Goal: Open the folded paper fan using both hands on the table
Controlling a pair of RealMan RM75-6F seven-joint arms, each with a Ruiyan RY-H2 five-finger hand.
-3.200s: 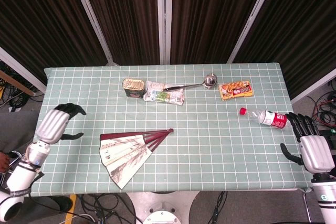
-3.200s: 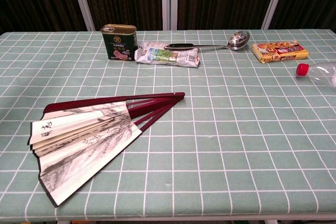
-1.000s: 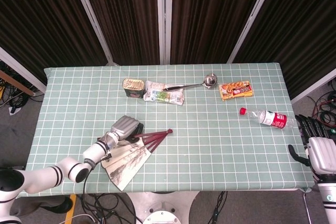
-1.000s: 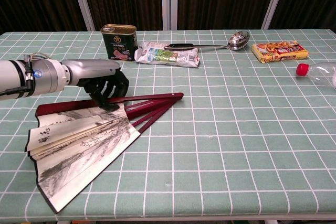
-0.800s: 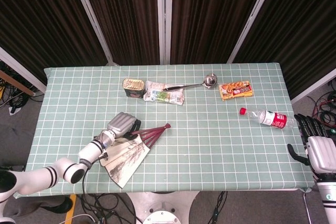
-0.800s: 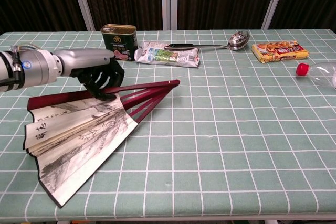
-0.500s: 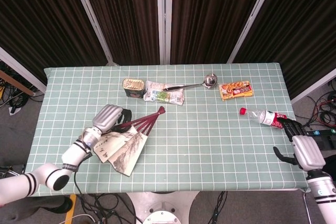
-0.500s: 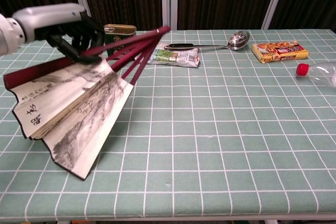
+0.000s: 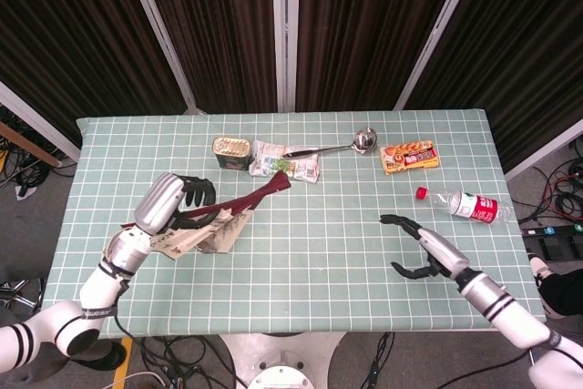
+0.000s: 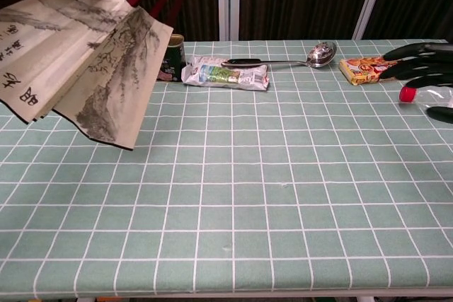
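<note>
we are holding the half-spread red-ribbed paper fan (image 9: 214, 220) aloft in our left hand (image 9: 173, 202); our empty right hand (image 9: 421, 248), fingers wide, is reaching to spread it.

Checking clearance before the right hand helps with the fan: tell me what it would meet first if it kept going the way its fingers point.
The right hand points left across bare tablecloth; the way looks free until the raised paper fan held by the left hand, though heights are unclear.
</note>
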